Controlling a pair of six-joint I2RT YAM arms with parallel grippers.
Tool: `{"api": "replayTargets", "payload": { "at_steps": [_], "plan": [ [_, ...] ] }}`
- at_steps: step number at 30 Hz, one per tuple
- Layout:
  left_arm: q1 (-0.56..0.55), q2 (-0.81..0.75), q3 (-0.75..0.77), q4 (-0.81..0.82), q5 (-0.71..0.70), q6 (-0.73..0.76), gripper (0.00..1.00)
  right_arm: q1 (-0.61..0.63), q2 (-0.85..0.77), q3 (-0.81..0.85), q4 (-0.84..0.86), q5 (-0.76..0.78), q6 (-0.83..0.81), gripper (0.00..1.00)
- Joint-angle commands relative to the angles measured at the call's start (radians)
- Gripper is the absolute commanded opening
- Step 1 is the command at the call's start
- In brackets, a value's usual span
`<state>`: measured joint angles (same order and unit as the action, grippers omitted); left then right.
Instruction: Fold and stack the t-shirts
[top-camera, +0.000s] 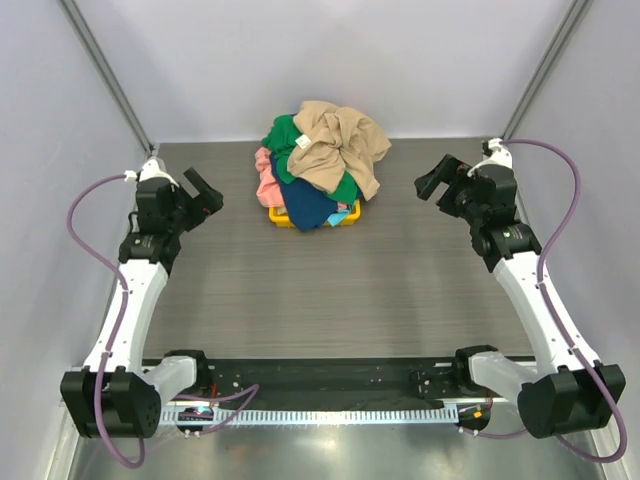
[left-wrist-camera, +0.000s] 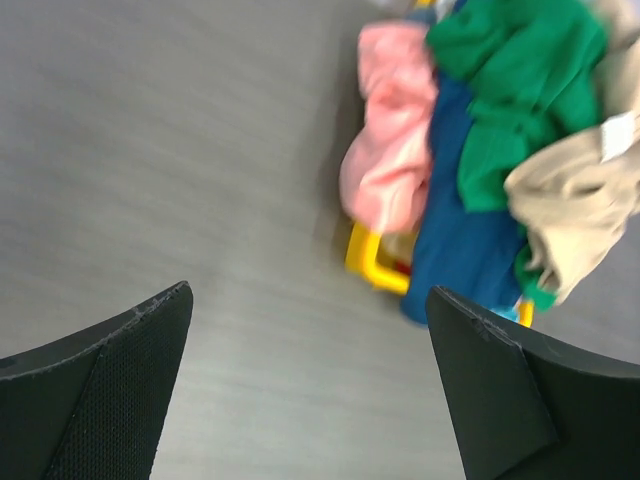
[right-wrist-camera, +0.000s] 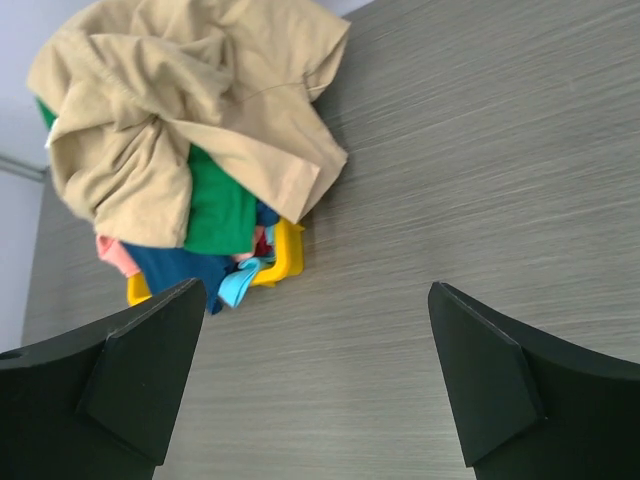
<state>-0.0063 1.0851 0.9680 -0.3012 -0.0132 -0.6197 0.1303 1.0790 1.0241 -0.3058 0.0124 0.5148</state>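
Observation:
A heap of crumpled t-shirts fills a small yellow basket (top-camera: 345, 216) at the back middle of the table. The tan t-shirt (top-camera: 338, 145) lies on top, with a small white label. Under it are a green one (top-camera: 288, 135), a navy one (top-camera: 305, 203) and a pink one (top-camera: 265, 185). They also show in the left wrist view: pink (left-wrist-camera: 395, 150), navy (left-wrist-camera: 462, 230), green (left-wrist-camera: 520, 80), tan (left-wrist-camera: 575, 205). In the right wrist view the tan t-shirt (right-wrist-camera: 190, 100) covers the heap. My left gripper (top-camera: 207, 192) is open and empty, left of the heap. My right gripper (top-camera: 432, 183) is open and empty, right of it.
The table (top-camera: 330, 300) is dark grey wood grain, with pale walls on three sides. A light blue cloth (right-wrist-camera: 235, 285) hangs from the basket (right-wrist-camera: 285, 255). The arm bases and a black rail (top-camera: 320, 380) sit at the near edge.

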Motion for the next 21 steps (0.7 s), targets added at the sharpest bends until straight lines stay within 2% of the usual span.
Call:
{"api": "replayTargets", "payload": {
  "at_steps": [1,2,3,5,8,10,12,15,17,21],
  "plan": [
    [0.002,-0.048,0.095,-0.219,0.041,0.023,1.0,0.014,-0.002,0.074,-0.003,-0.118,-0.015,1.0],
    [0.002,-0.045,0.11,-0.251,0.051,0.031,1.0,0.034,0.013,0.091,-0.012,-0.144,-0.019,1.0],
    [0.002,-0.036,0.138,-0.304,0.12,0.063,1.0,0.046,0.054,0.129,-0.018,-0.146,-0.03,1.0],
    [0.002,-0.042,0.149,-0.341,0.189,0.092,1.0,0.115,0.097,0.18,-0.047,-0.102,-0.048,1.0],
    [0.002,-0.095,0.15,-0.455,0.112,0.097,1.0,0.221,0.212,0.312,-0.096,0.022,-0.099,1.0],
    [0.002,-0.141,0.103,-0.529,-0.022,0.084,1.0,0.242,0.298,0.407,-0.107,0.058,-0.114,1.0],
    [0.002,-0.22,0.04,-0.565,-0.056,0.106,1.0,0.25,0.352,0.486,-0.108,0.095,-0.121,1.0],
    [0.0,-0.348,-0.035,-0.561,-0.103,0.079,1.0,0.252,0.487,0.609,-0.119,0.109,-0.131,1.0],
    [-0.007,-0.445,-0.084,-0.498,-0.087,0.089,1.0,0.253,0.599,0.674,-0.141,0.095,-0.136,1.0],
    [-0.008,-0.496,-0.107,-0.469,-0.126,0.103,1.0,0.265,0.768,0.858,-0.148,0.057,-0.148,1.0]
  ]
}}
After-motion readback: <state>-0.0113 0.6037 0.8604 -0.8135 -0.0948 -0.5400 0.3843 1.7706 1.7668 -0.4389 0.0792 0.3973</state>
